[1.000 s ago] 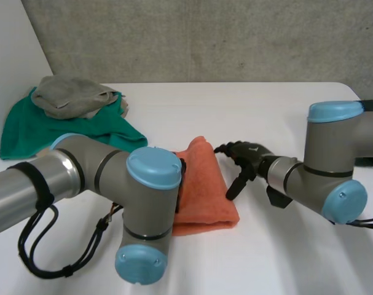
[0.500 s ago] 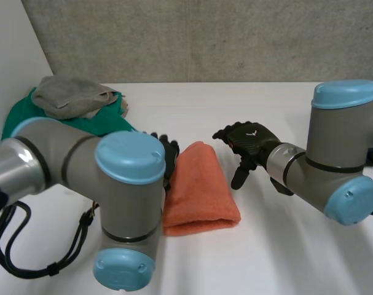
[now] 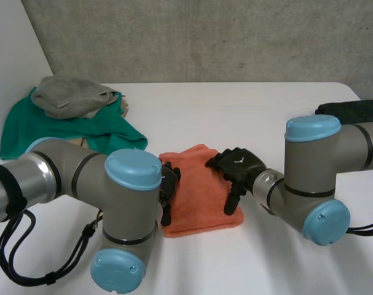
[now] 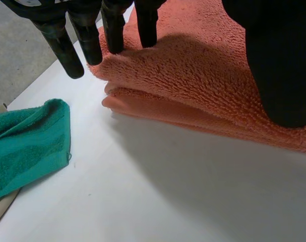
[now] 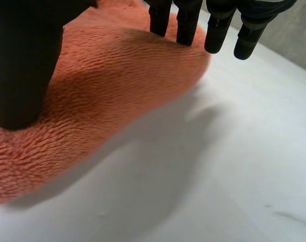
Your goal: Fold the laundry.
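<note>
Here the folded orange towel (image 3: 198, 190) lies at the middle of the white table (image 3: 235, 110), with a hand on each side of it. The left hand (image 3: 168, 184) rests on the towel's left edge. In its wrist view the fingers (image 4: 114, 27) are straight, some tips down on the pile and the outer ones just past the edge over the table. The thumb (image 4: 281, 65) sits on the top layer, well apart from them, so this hand is released, pressing and not gripping. The towel's layers show stacked along that edge. The right hand (image 3: 235, 169) lies on the towel's right edge in the same way. Its fingers (image 5: 185, 20) are straight, with some tips on the cloth and the others just beyond it, and its thumb (image 5: 21, 65) is planted on the pile, so it is released too. A green towel (image 3: 45, 132) is spread at the table's far left, apart from the orange one, with a grey cloth (image 3: 72, 95) heaped on it. A black object (image 3: 352, 109) sits at the far right, behind the right arm.
</note>
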